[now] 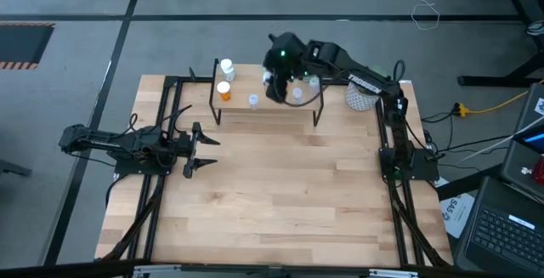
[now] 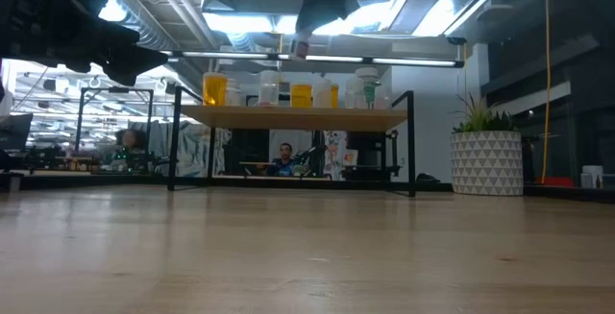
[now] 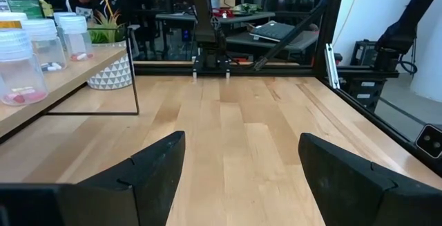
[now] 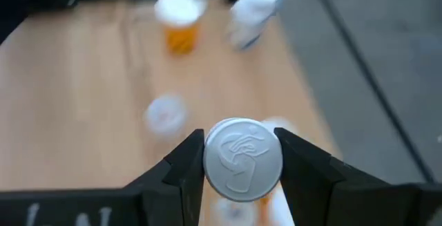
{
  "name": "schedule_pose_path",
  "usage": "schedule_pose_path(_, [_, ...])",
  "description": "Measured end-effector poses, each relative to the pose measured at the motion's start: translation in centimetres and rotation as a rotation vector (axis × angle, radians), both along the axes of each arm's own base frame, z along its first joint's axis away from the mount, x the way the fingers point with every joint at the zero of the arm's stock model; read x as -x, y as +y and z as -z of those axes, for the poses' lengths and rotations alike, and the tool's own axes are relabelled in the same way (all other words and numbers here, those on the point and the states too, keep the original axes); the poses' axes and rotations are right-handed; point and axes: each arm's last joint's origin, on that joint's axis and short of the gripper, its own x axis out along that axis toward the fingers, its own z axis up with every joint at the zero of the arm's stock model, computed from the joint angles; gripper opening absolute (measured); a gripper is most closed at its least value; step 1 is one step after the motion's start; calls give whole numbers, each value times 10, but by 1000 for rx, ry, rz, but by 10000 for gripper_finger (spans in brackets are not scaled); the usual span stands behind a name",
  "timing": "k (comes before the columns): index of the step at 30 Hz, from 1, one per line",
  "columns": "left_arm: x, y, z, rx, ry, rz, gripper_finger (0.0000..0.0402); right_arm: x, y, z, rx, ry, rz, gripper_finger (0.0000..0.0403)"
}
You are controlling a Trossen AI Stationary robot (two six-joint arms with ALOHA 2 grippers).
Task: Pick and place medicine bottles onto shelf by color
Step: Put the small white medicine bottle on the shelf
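The shelf stands at the table's far edge. On its board stand a white bottle, an orange bottle and small clear bottles; the low view shows a row of them. My right gripper hangs above the shelf's middle, shut on a white-capped bottle whose body is mostly hidden under its cap. My left gripper waits open at the table's left, level, with nothing between its fingers. My right gripper pinches the bottle's round white cap between its two fingers, one on either side of the rim. The fingers slant down from above. The bottle hangs below them, cap up, lifted clear above the shelf's board.
A white patterned pot with a green plant stands just right of the shelf. Bare wooden tabletop stretches from the shelf to the near edge. Black frame rails run along both sides of the table.
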Motion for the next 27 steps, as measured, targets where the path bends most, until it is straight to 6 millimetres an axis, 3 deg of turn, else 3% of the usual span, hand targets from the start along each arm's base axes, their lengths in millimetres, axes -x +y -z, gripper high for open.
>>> schedule_pose_path(7, [0,0,0,0,0,0,279,-5,41,21,-82,148,-58,152])
schedule_pose_path(11, [0,0,0,0,0,0,279,-18,48,43,-68,154,-99,152])
schedule_pose_path(15, [0,0,0,0,0,0,279,-23,41,62,-71,161,-83,152])
schedule_pose_path(27, [0,0,0,0,0,0,279,-17,-1,83,-139,131,-5,152])
